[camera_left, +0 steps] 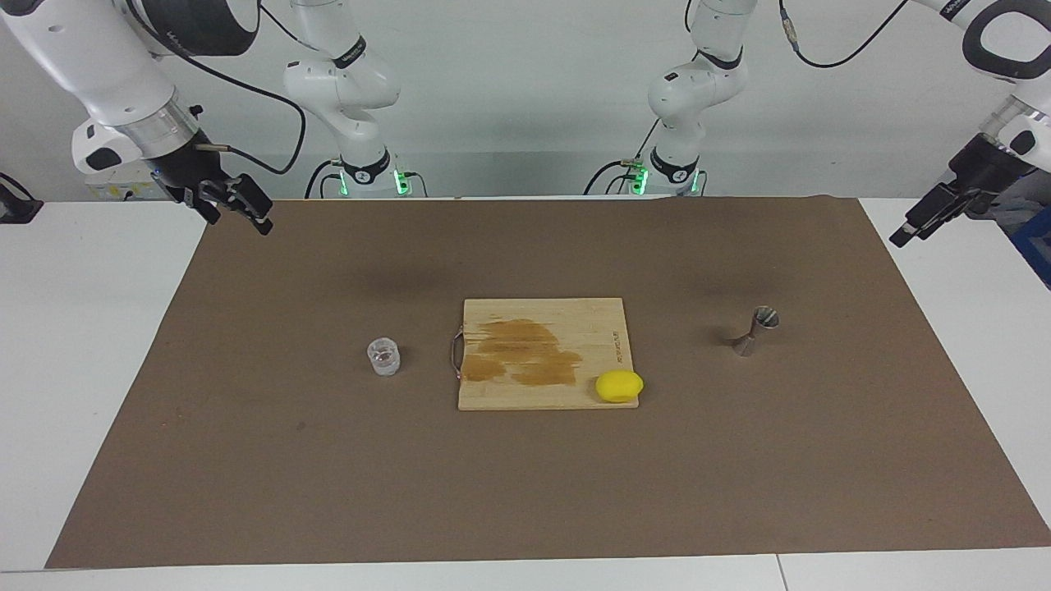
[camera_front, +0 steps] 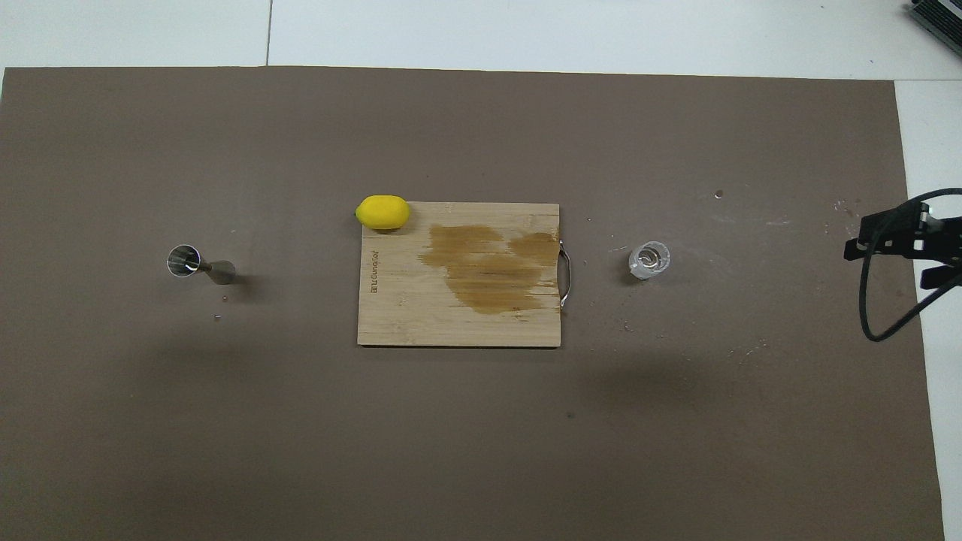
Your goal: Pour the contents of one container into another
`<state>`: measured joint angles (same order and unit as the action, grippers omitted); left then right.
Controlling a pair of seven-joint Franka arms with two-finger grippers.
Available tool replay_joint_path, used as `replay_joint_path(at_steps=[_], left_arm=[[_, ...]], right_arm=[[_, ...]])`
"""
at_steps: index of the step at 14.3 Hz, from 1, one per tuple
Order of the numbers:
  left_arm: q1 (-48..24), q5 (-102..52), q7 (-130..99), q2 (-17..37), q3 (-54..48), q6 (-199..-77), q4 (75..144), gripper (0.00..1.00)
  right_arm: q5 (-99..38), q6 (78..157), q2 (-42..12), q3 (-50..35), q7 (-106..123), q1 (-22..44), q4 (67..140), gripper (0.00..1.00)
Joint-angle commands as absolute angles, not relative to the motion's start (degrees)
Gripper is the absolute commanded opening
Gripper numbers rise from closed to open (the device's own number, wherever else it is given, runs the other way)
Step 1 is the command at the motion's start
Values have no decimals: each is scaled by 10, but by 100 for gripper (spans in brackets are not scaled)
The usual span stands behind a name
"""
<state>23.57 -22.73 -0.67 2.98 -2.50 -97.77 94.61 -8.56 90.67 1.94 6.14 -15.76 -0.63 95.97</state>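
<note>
Nothing is picked up yet: the right gripper (camera_left: pixel 234 209) and left gripper (camera_left: pixel 920 223) hang spread and empty at the mat's ends, glass cup (camera_left: pixel 383 357) and jigger (camera_left: pixel 756 330) flanking the cutting board (camera_left: pixel 542 355); next, grasp the cup

A white desk (camera_left: pixel 90 345) is covered by a brown mat (camera_left: pixel 525 476); a plain pale wall (camera_left: pixel 525 90) is seen at its robots' end.
</note>
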Motion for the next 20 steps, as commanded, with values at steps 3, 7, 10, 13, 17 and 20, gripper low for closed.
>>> replay_joint_path(at_steps=[3,7,10,13,17,20], left_arm=[[262,-302,116,76,-31,-974,954,100],[280,-360,304,81,-31,-973,989,100],[308,-403,348,119,-31,-939,988,100],[333,-450,454,164,-32,-903,979,100],[341,-469,654,206,-34,-893,978,100],[340,-490,736,217,-36,-885,983,100]], right_arm=[[-273,961,26,59,-239,-66,1054,100],[-395,995,-20,59,-276,-85,1097,100],[-441,1018,-48,59,-303,-95,1101,100],[-447,1091,-38,59,-298,-120,1149,100],[-485,1142,-28,59,-285,-134,1178,100],[-494,1105,-33,58,-293,-133,1188,100]])
